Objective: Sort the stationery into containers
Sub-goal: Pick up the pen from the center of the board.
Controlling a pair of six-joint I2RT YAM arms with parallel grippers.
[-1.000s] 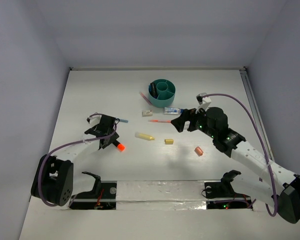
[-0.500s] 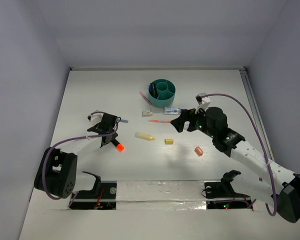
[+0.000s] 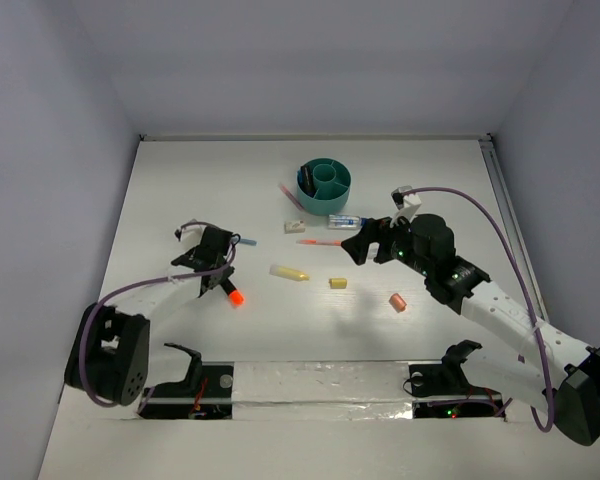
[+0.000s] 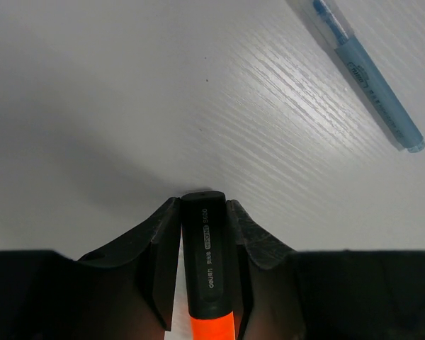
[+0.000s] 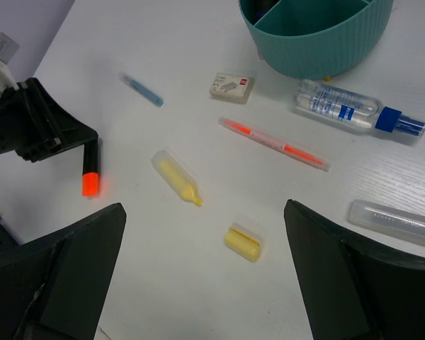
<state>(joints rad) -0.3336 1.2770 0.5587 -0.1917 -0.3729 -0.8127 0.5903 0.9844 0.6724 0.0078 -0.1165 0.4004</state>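
Your left claw pinches the black marker; right claw hangs open, empty. Next, lift it into the teal cup.

the desk is white, with a fine wood-like grain and a soft, low sheen. the left tool has matt black plastic fingers. the black marker is smooth satin plastic with a bright orange plastic end. the blue pen is pale, semi-clear plastic. the teal organizer is matt plastic with a finely ribbed wall. the small bottle is clear, glossy plastic. the yellow highlighter has a clear plastic cap.
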